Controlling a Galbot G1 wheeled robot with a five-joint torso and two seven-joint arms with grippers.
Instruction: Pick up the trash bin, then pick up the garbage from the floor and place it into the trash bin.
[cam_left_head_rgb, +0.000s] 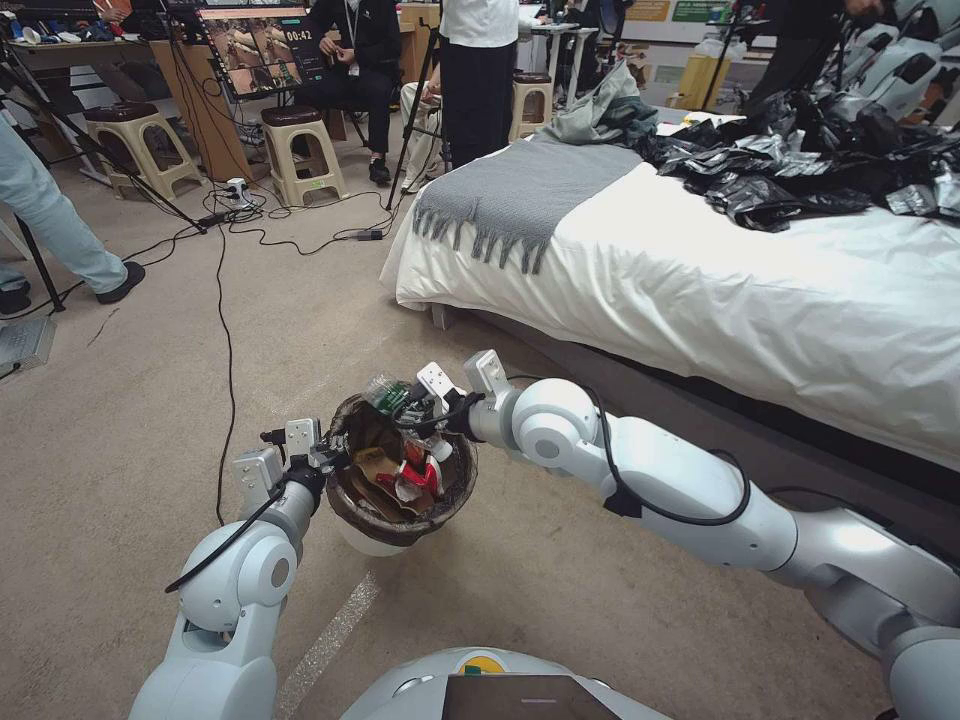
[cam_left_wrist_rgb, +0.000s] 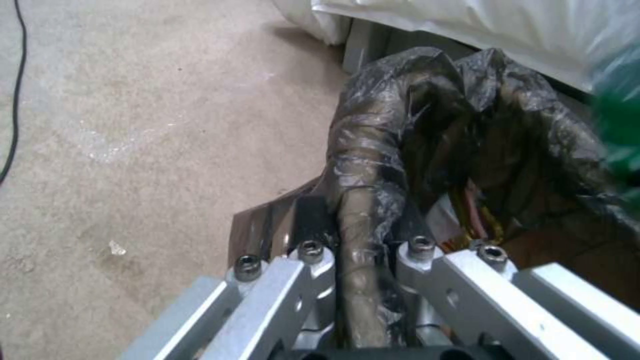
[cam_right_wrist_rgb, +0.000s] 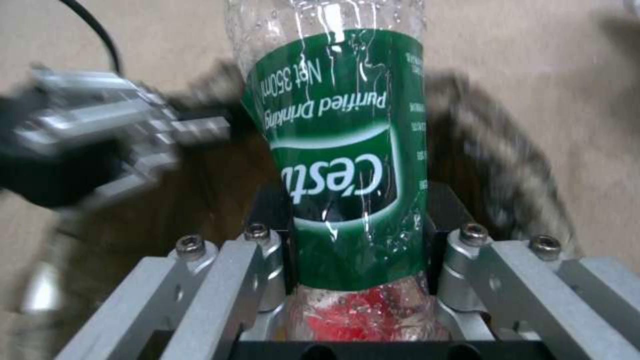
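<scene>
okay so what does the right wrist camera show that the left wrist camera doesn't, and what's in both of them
Right wrist view alone: the right gripper shut on the bottle, its green label readable, with the left gripper farther off at the bin's rim.

Left wrist view alone: the left gripper clamped on the bagged rim of the trash bin, the white bed cover behind, and a black cable on the floor.

Both: the bin's dark bag liner, the tan floor, and green from the bottle label, blurred at the left wrist view's edge.
</scene>
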